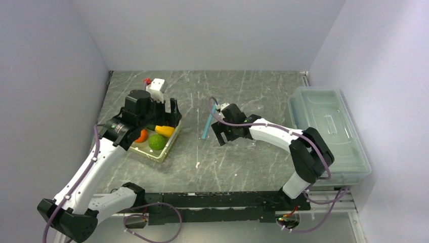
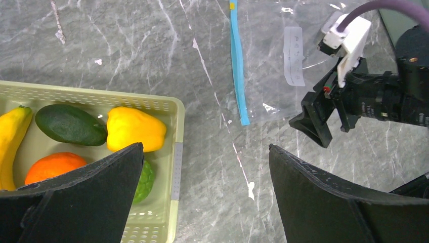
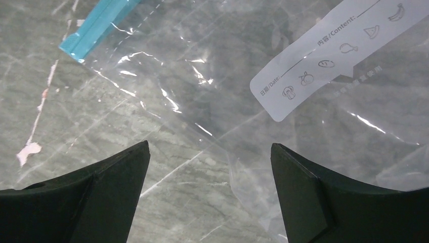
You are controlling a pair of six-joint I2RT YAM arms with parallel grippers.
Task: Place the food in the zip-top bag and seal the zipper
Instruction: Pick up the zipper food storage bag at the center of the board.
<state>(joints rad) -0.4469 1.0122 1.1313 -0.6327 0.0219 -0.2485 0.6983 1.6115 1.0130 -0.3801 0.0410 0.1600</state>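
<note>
The food (image 2: 135, 128) is sitting in the basket (image 2: 176, 162) on the bench (image 2: 126, 50), and the bag (image 3: 212, 101) is lying flat nearby, its blue zipper (image 2: 238, 66) facing the basket. The left arm (image 1: 88, 169) is holding its jaws spread above the basket's edge; the right arm (image 1: 273, 132) is holding its jaws spread above the bag, pinching nothing

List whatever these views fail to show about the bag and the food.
- Zipper: open or sealed cannot be told in any view.
- Green fruit: left wrist view, mostly behind the left fingers.
- Banana: cut off by that view's left edge.
- Zip-top bag: runs off frame in the right wrist view; partly under the right arm in the top view.
</note>
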